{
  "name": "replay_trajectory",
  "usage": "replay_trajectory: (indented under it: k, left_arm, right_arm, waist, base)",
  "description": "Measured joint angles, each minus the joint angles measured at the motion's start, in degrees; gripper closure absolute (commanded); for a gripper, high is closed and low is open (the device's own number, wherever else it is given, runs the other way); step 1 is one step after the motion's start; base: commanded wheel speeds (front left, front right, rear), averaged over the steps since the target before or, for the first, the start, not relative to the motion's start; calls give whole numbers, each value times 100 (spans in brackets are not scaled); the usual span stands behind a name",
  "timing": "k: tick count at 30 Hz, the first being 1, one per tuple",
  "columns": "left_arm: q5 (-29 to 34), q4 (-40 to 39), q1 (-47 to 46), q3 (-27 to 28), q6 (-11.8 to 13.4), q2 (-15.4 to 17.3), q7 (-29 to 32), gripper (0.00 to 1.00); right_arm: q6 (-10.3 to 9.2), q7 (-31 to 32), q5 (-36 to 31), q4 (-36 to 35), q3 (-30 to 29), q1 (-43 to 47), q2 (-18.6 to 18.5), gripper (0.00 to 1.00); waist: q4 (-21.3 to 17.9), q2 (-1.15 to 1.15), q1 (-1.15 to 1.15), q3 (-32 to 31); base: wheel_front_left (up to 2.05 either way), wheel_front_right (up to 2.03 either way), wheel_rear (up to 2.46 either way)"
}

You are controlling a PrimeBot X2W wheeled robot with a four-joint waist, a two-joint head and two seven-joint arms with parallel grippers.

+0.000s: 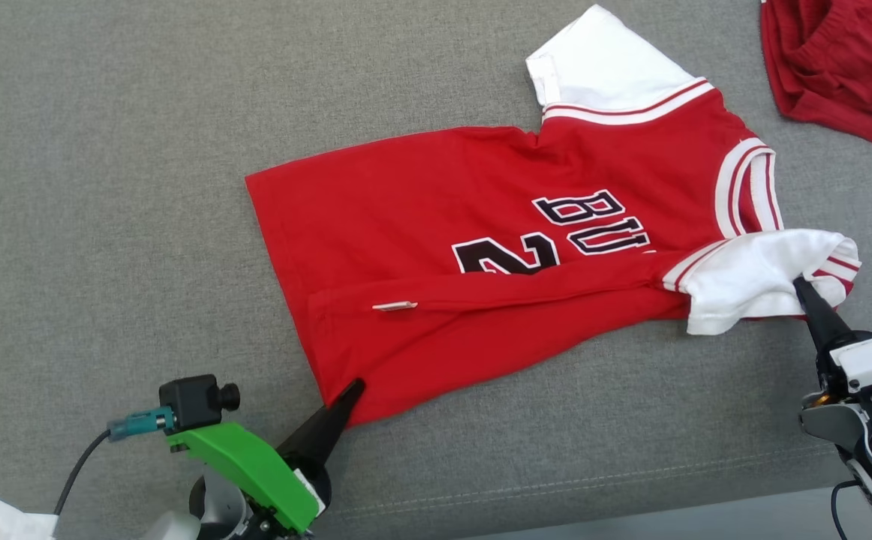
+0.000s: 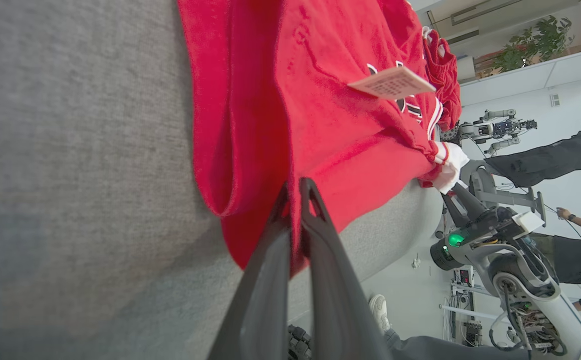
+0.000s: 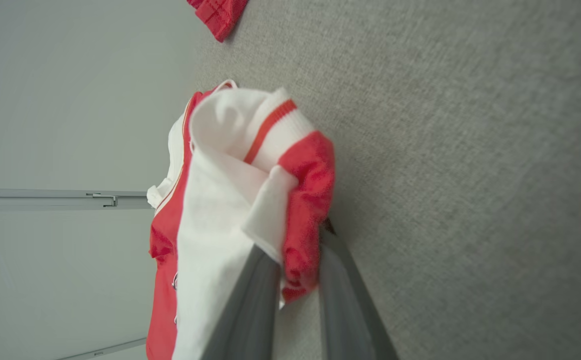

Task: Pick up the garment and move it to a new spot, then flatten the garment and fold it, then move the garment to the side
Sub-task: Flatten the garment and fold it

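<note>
My left jaws, angled toward 1 o'clock, pinch the hem corner (image 1: 374, 402) of the red-and-white fabric jersey (image 1: 436, 202); my right jaws, toward 11 o'clock, clamp its white sleeve (image 1: 744, 274).

The jersey's (image 1: 406, 217) lettering (image 1: 592, 222) is partly hidden under a fold.
</note>
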Motion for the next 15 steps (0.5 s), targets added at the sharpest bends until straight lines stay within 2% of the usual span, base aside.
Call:
replay_trajectory:
  k: [9,15]
  left_arm:
    - [-372,-126,294,121,-99,523,408,100]
    - [-497,-244,560,42,-148,614,601,100]
  right_arm:
    - [0,105,60,10,49,277,-13,100]
    - [0,108,115,-4,24,452,-33,100]
  waist:
    - [31,0,0,-219]
    - [59,0,0,-262]
  base:
    - [0,0,0]
    - [0,0,0]
